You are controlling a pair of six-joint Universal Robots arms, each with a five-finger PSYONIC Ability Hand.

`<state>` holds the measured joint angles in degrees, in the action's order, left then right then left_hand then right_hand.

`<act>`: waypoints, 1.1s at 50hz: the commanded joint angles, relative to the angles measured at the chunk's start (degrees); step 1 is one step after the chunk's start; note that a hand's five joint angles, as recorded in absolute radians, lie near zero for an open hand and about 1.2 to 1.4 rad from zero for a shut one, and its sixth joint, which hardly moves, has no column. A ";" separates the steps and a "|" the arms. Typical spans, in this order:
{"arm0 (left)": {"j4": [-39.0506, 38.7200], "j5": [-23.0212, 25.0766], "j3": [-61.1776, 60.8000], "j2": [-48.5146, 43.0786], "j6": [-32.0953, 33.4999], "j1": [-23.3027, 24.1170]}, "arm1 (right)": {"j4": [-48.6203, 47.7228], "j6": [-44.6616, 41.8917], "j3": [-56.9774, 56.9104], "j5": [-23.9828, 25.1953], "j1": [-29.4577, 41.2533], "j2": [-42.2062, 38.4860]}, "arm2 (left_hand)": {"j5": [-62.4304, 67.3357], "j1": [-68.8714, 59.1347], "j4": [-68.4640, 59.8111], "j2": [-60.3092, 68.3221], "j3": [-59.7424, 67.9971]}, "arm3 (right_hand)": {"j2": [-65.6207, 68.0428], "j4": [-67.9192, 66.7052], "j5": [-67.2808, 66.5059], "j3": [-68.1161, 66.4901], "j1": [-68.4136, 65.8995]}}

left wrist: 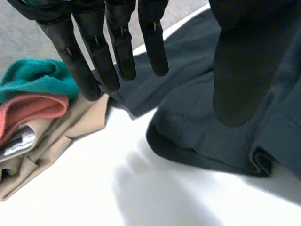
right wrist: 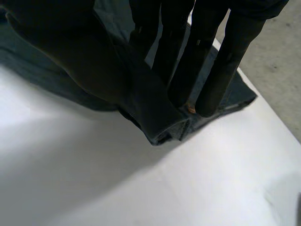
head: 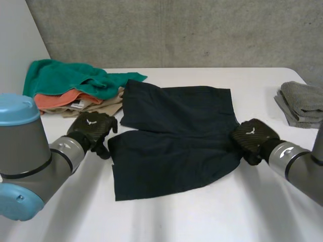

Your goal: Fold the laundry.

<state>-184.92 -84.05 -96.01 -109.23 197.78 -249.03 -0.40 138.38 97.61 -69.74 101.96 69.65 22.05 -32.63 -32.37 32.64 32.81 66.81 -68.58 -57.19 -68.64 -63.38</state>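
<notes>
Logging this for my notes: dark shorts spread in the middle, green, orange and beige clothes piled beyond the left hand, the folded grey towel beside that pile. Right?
Not quite. The head view shows the grey towel at the other side of the table, beyond the right hand, not beside the pile. The dark shorts in the middle and the pile beyond the left hand are as you said.

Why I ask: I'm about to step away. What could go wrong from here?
1. The right hand pinches just the side edge of the shorts; so slight a hold might slip on lifting.
2. The left hand is open, holding nothing; a one-sided pull would likely drag or bunch the shorts.
3. The pile of clothes lies right beside the left hand, which might snag it.
</notes>
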 commanded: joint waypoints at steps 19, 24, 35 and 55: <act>-6.94 -2.34 -17.55 8.26 0.42 16.29 | -1.71 1.01 2.50 -1.71 1.14 -1.36 | 7.59 -7.00 -7.27 7.00 6.83 | 13.19 -11.42 -12.81 -11.36 -16.62; -8.96 -4.63 -15.53 1.67 0.59 15.94 | -2.15 1.10 3.02 -1.71 1.31 -1.36 | 7.77 -7.18 -7.45 7.18 7.01 | 13.19 -11.42 -12.81 -11.36 -16.62; -11.07 -5.25 -11.05 -5.90 2.79 15.32 | -3.03 1.01 4.61 -1.54 1.32 -1.36 | 8.77 -8.19 -8.45 8.18 8.01 | 13.19 -11.42 -12.81 -11.36 -16.62; -13.89 -6.65 -8.67 -8.37 10.17 11.72 | -3.12 1.01 4.96 -1.63 1.05 -1.01 | 47.95 -47.37 -47.63 47.36 47.19 | 13.19 -11.42 -12.81 -11.36 -16.62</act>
<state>-198.73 -90.40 -104.86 -117.85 206.13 -236.66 -3.61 139.40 102.40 -71.26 103.05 68.31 32.37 -66.13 -66.64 66.74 64.94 66.81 -68.59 -57.58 -68.92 -63.38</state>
